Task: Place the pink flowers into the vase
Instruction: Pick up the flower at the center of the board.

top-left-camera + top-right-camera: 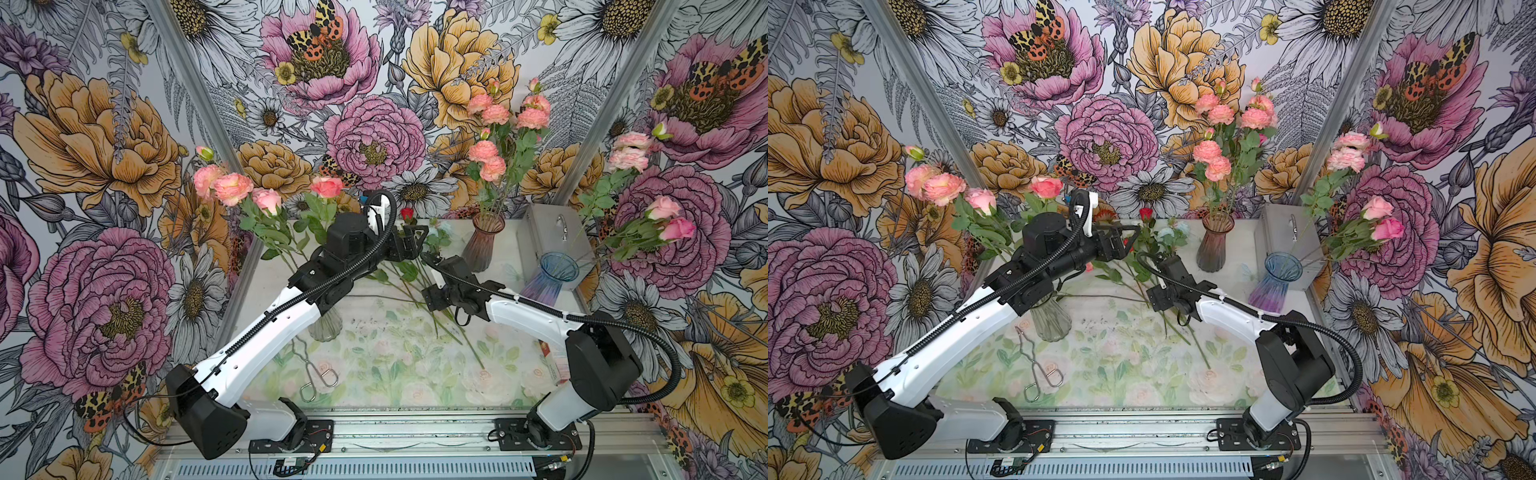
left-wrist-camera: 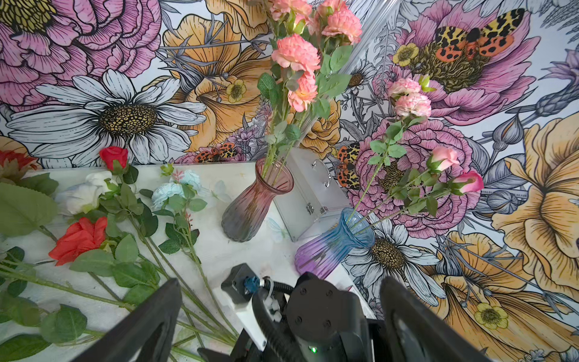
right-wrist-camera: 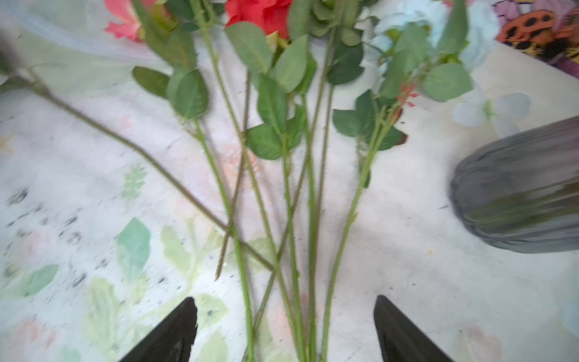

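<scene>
The floral desk [image 1: 395,353] is carrying three vases, all holding pink flowers [image 1: 492,141]: rose-tinted vase [image 1: 482,249] at one o'clock, blue vase [image 1: 546,282] at three, clear vase [image 1: 326,326] at nine. Left fingers [image 2: 163,310] are hanging spread, empty; right fingers [image 3: 178,329], parted, are straddling loose stems [image 3: 311,219] at centre. A carton's [image 1: 552,359] print at four is blurring, unreadable.

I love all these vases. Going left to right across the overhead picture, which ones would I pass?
In a top view: clear vase → reddish vase → blue-and-purple vase.
</scene>
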You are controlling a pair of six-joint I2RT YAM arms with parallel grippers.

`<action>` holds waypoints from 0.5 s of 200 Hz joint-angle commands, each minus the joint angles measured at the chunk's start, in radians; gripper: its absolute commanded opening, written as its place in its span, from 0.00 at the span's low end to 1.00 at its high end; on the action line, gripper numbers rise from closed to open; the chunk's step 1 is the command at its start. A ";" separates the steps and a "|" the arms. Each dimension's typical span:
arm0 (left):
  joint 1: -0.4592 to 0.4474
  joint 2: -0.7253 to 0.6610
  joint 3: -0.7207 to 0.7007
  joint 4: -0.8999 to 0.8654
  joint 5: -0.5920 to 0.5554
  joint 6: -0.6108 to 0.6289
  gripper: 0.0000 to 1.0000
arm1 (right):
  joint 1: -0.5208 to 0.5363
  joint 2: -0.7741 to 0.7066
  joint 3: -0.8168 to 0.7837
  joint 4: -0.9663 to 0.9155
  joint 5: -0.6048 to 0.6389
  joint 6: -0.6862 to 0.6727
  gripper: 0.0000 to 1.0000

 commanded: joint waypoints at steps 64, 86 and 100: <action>-0.004 -0.005 0.008 -0.024 0.030 -0.019 0.99 | 0.012 0.113 -0.040 -0.046 -0.200 0.058 0.59; -0.004 -0.018 -0.001 -0.027 0.023 -0.016 0.99 | 0.009 0.106 -0.056 -0.046 -0.201 0.064 0.56; -0.004 -0.017 -0.005 -0.027 0.025 -0.016 0.98 | 0.000 0.089 -0.075 -0.046 -0.192 0.067 0.55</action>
